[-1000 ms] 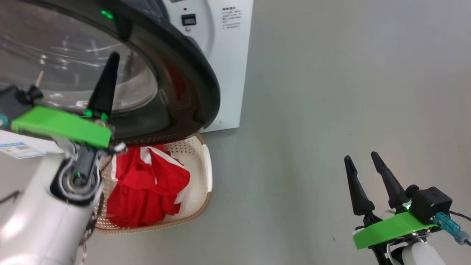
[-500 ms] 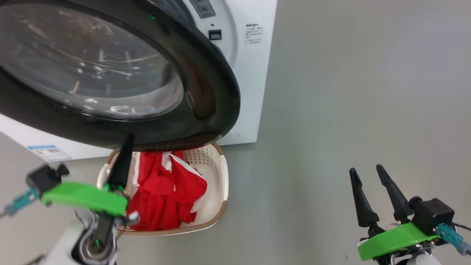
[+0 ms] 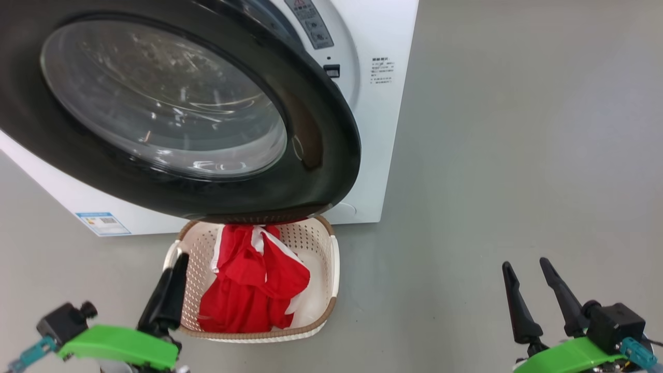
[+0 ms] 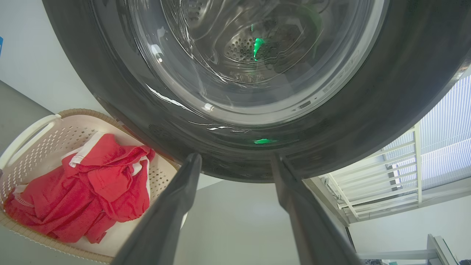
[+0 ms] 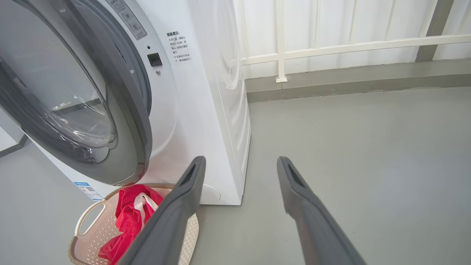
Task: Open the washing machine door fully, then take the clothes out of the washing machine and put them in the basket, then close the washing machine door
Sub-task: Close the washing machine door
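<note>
I am seeing the left claw (image 4: 235,162) hanging spread and empty just below the washing machine door (image 3: 171,114), while the right claw (image 3: 525,267), likewise spread and empty, is hovering over the floor (image 3: 518,155) well apart from it. The clothes (image 3: 248,295) are lying heaped in the basket (image 3: 334,269), which is sitting on the floor at the foot of the washing machine (image 3: 383,129), under the door's lower rim.
</note>
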You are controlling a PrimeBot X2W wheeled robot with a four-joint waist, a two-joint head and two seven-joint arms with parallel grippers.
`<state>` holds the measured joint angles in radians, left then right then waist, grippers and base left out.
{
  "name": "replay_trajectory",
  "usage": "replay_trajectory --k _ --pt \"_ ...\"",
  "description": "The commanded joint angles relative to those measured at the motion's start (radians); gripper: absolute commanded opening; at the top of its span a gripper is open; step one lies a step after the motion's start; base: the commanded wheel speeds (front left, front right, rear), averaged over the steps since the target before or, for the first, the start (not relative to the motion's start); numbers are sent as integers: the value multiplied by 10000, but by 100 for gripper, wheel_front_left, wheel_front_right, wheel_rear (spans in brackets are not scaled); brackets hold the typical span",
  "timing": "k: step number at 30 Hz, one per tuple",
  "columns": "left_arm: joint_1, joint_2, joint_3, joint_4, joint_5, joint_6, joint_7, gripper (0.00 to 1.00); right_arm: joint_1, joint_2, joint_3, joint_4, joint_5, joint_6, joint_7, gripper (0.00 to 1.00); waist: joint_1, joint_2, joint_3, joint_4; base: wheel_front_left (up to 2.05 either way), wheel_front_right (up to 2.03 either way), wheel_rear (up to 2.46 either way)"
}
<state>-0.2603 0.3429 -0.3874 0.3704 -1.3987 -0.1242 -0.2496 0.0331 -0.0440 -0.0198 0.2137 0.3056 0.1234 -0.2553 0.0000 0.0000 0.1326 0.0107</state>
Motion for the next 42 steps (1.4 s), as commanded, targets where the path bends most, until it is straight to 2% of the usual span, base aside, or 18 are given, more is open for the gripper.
replay_trajectory --k 1,10,20,27,30,31,36,42 --pt "-22 205 444 -192 147 -65 -119 100 -10 -62 191 -221 -98 73 -65 100 0 0 -75 41 0 0 0" --pt "880 29 1342 -269 1782 -65 -121 100 297 -62 29 -230 -131 73 -65 100 0 0 -278 -31 0 0 0" --pt "1771 -346 2691 -150 4809 -65 -121 100 525 -62 -166 -287 -128 73 -65 100 0 0 -370 -246 0 0 0" --pt "2166 -773 3626 -371 7619 -65 -121 100 534 -62 -268 -305 -138 73 -65 100 0 0 -340 -245 0 0 0" --pt "2327 -1198 4311 -661 8755 -65 -122 100 546 -62 -294 -314 -130 73 -65 100 0 0 -347 -230 0 0 0" --pt "2327 -1198 4311 -661 8755 -65 -122 100 546 -62 -294 -314 -130 73 -65 100 0 0 -347 -230 0 0 0" --pt "2638 -1772 4874 -1172 10494 -65 -122 100 514 -62 -302 -333 -119 73 -65 100 0 0 -333 -215 0 0 0" --pt "2797 -2241 5312 -1465 11364 -65 -122 100 495 -62 -333 -343 -114 73 -65 100 0 0 -335 -194 0 0 0"
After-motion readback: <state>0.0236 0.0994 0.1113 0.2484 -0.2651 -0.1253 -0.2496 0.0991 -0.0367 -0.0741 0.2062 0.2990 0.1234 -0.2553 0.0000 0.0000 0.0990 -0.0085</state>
